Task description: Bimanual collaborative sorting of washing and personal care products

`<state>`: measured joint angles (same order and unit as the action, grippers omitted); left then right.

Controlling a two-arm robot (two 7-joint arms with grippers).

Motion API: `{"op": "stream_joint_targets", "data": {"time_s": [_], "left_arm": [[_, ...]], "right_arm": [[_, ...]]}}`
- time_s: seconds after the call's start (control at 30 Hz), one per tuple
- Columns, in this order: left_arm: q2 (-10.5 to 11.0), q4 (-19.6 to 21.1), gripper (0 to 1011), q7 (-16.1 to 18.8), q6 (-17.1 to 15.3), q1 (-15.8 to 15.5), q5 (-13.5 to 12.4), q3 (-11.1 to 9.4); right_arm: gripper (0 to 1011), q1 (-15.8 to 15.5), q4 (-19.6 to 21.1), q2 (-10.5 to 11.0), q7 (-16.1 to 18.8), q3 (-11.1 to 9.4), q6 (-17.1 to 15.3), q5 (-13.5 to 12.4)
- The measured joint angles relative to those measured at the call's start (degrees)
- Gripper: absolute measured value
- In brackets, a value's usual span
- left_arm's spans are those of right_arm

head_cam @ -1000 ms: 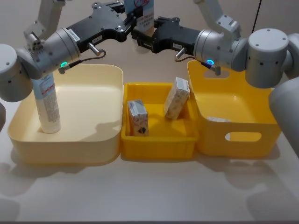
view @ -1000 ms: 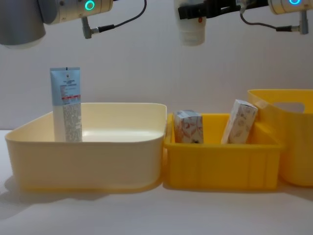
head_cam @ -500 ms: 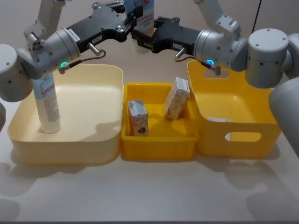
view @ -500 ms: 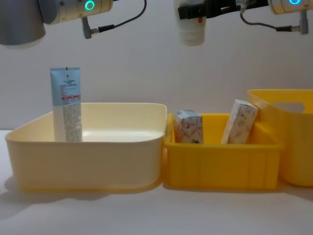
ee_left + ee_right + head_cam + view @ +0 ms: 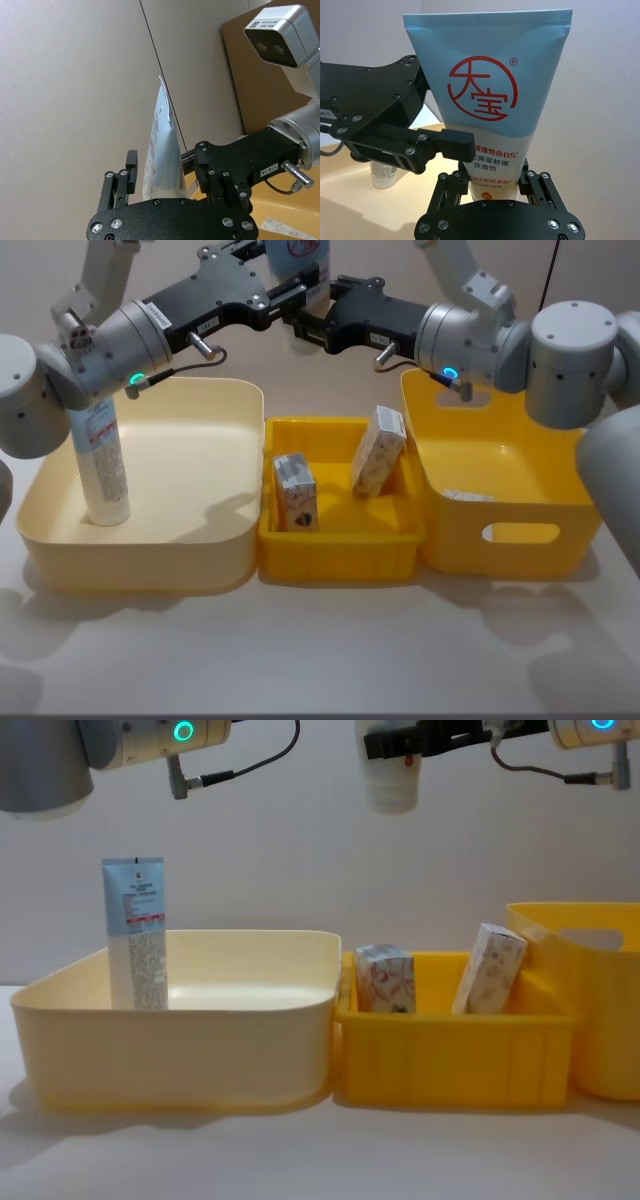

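the bench (image 5: 320, 660) carries three tubs in a row. taking the small yellow tub (image 5: 340, 540) in the middle as the landmark, the wide cream tub (image 5: 200, 540) touches it on the robot's left and the tall yellow tub (image 5: 520, 530) with handle cutouts sits against it on the robot's right.

above and behind the small yellow tub both arms meet in the air. the right tool (image 5: 492, 192) grips the lower white part of a held tube (image 5: 490, 90), its black fingers (image 5: 451, 192) pressed on either side, cap end hanging down in the chest view. the left tool (image 5: 297, 292) stands beside the same tube with its fingers spread apart on either side of it, a gap showing between finger and tube in the left wrist view.

a standing tube (image 5: 100, 465) is upright on its cap in the cream tub, at the corner far from the small yellow tub.

inside the small yellow tub a carton (image 5: 378, 450) leans tilted toward the tall yellow tub's side, and a smaller carton (image 5: 295, 492) stands upright near the cream tub's side.
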<state>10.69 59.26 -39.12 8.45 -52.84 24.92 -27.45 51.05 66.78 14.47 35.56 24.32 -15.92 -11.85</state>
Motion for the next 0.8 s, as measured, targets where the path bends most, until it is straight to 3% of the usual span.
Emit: {"op": "stream_joint_targets", "data": {"time_s": [0.4,0.8], "left_arm": [[0.00,0.00,989,0.02,0.01,0.00,0.01,0.00],[0.00,0.00,1003,0.02,0.01,0.00,0.01,0.00]], "right_arm": [[531,0.08,0.23,1.24,-0.06,0.21,0.17,0.16],[532,-0.90,1.64,5.05,-2.11,-1.44,-0.34,0.62]]}}
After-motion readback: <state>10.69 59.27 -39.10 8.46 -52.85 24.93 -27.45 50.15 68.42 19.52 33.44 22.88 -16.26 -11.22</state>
